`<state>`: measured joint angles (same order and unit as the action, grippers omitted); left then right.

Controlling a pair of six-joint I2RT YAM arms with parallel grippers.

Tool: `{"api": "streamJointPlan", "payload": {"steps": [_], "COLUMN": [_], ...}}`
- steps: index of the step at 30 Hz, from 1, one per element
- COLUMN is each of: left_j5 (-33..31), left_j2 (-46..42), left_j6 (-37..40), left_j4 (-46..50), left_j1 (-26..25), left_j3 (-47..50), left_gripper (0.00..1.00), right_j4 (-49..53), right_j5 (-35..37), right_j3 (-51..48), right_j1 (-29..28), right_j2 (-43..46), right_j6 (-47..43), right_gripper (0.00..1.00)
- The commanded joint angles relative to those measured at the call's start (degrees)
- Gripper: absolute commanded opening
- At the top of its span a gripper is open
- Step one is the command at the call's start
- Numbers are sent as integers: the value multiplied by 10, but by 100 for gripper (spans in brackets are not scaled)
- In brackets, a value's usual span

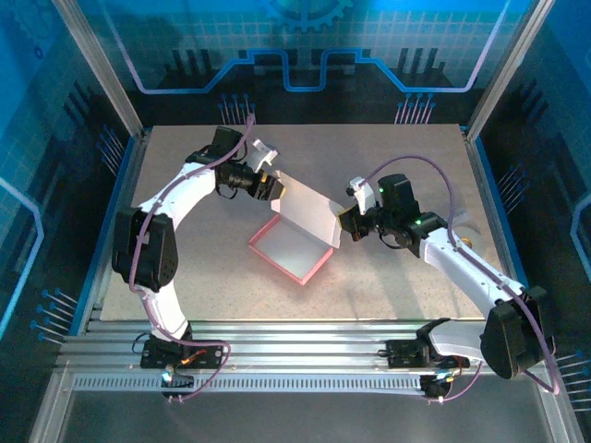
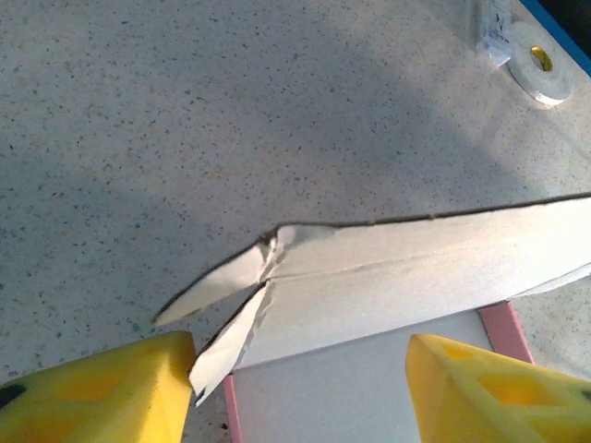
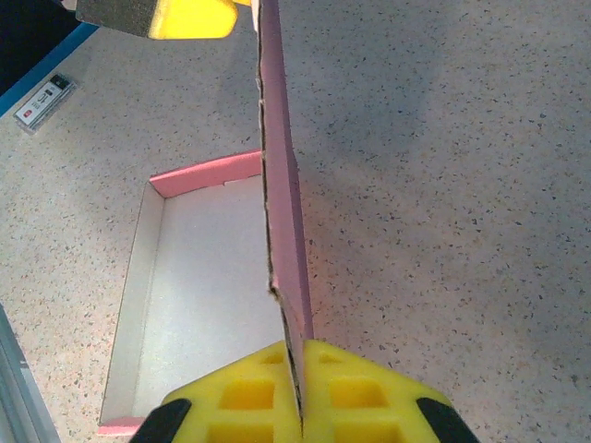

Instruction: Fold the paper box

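Note:
The paper box (image 1: 288, 251) lies mid-table as a shallow pink tray with a whitish inside, and its lid panel (image 1: 309, 212) stands up along the far side. My right gripper (image 1: 348, 224) is shut on the lid's right end. In the right wrist view the yellow pads (image 3: 300, 392) pinch the pink sheet (image 3: 282, 185) edge-on, with the tray (image 3: 203, 286) to the left. My left gripper (image 1: 274, 191) is open at the lid's left end. Its fingers (image 2: 111, 388) straddle the whitish panel (image 2: 397, 286), and a small torn corner flap (image 2: 217, 355) touches the left finger.
A white tape roll (image 2: 540, 72) and a small white tag (image 2: 494, 23) lie on the speckled table beyond the lid, toward the right edge. The tag (image 3: 42, 100) also lies near the blue border. Bare tabletop (image 1: 185, 268) surrounds the box.

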<state>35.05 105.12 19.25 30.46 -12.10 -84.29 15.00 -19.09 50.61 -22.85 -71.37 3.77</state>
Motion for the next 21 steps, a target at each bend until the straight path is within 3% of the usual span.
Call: {"api": "streamJointPlan", "payload": {"steps": [1, 17, 21], "left_j5": [21, -67, -111], "left_j2": [-2, 2, -12], "left_j6": [9, 2, -13], "left_j4": [21, 30, 8], "left_j1": [-3, -24, -35], "left_j3": [-18, -36, -23], "left_gripper": [56, 27, 16], "right_j4": [6, 10, 9], "right_j5": [-3, 16, 66], "right_j3": [1, 2, 2], "right_j1": [-3, -4, -3], "right_j2": [-2, 0, -1], "right_j6": [-7, -2, 24], "right_gripper": [6, 6, 7]}}
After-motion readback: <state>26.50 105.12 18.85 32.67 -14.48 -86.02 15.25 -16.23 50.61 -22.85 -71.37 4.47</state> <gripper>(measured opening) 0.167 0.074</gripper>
